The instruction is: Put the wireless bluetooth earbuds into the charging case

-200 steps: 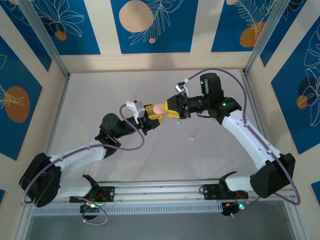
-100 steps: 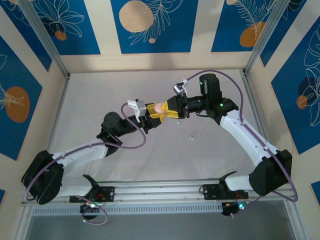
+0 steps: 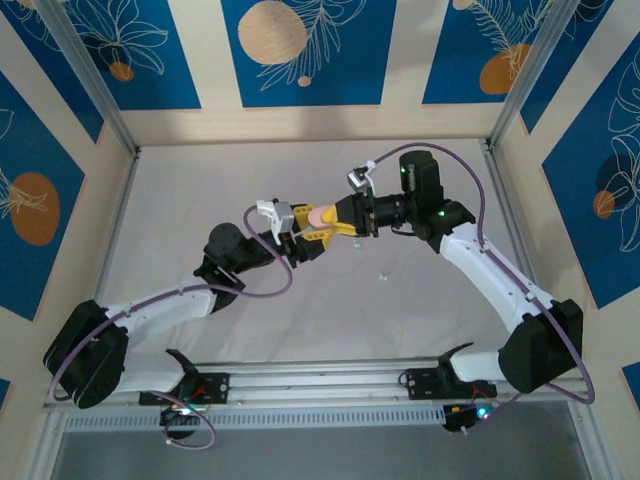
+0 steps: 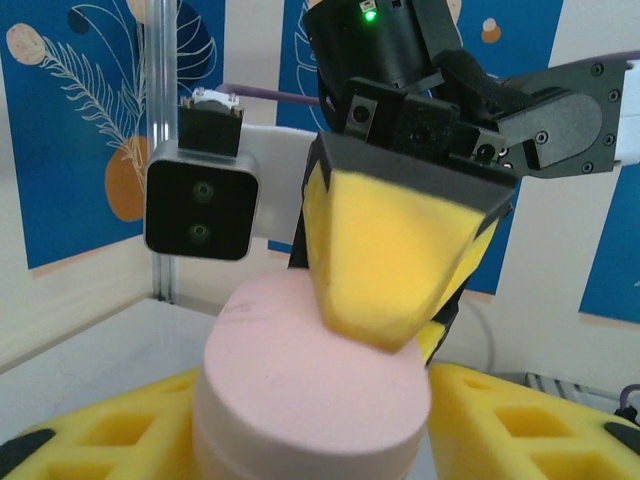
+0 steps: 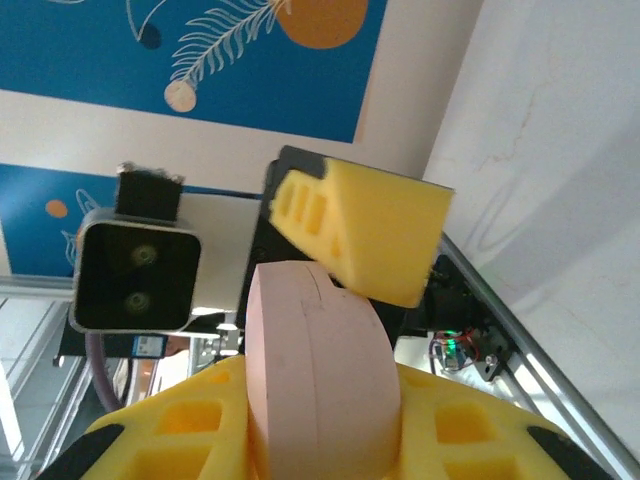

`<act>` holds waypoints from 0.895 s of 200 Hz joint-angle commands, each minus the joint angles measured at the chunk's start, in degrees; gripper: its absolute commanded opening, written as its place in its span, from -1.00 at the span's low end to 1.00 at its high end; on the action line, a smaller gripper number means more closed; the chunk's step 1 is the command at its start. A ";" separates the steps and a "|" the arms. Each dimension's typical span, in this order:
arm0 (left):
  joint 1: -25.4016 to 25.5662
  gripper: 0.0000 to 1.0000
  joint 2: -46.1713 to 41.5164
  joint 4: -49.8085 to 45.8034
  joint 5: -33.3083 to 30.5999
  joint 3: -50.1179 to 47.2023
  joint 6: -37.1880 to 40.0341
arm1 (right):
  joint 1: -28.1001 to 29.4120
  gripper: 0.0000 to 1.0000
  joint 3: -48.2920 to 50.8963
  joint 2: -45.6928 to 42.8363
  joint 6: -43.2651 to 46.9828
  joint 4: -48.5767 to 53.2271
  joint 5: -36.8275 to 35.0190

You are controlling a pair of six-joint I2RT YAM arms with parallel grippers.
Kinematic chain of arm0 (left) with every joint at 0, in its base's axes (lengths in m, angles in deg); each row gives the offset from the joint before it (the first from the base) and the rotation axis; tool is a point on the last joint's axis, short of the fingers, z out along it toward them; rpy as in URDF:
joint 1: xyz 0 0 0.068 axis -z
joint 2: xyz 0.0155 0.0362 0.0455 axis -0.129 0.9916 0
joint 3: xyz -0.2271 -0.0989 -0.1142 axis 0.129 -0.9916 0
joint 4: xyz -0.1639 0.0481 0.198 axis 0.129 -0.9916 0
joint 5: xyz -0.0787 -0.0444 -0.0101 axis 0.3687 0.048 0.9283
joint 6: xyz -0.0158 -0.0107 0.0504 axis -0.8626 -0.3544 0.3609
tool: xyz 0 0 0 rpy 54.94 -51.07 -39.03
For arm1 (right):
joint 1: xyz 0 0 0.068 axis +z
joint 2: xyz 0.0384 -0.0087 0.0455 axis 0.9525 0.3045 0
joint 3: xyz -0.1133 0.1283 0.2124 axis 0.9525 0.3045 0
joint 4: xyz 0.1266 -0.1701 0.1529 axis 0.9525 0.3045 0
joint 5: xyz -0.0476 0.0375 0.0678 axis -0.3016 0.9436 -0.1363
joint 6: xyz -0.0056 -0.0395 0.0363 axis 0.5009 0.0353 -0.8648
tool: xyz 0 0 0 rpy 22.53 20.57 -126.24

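1. 1 pink case (image 3: 318, 214) is hanging above the worktop (image 3: 200, 200).
2. The right gripper (image 5: 320, 420) jaws are clamping the case; the left gripper (image 4: 310, 430) jaws are flanking it, and I cannot tell whether they are gripping.
3. 2 tiny earbuds are lying on the worktop, right of the case.

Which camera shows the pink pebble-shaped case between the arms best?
The right wrist view: the pink case is large, edge-on, its seam visible. The left wrist view shows its flat face, partly covered by a yellow gripper finger. The top view shows a small pink spot.
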 commanded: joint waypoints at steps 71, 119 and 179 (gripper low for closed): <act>0.22 0.50 -11.50 -13.08 -11.25 -4.55 5.66 | -0.64 -0.59 7.38 -3.32 1.05 2.38 -19.64; -1.88 0.65 -17.97 -45.28 -18.66 3.54 4.79 | 0.87 -0.60 6.65 6.01 4.09 8.54 -25.86; -12.87 0.77 -16.48 -63.26 -25.50 6.37 -10.53 | 5.56 -0.60 0.59 22.22 3.94 6.91 -30.55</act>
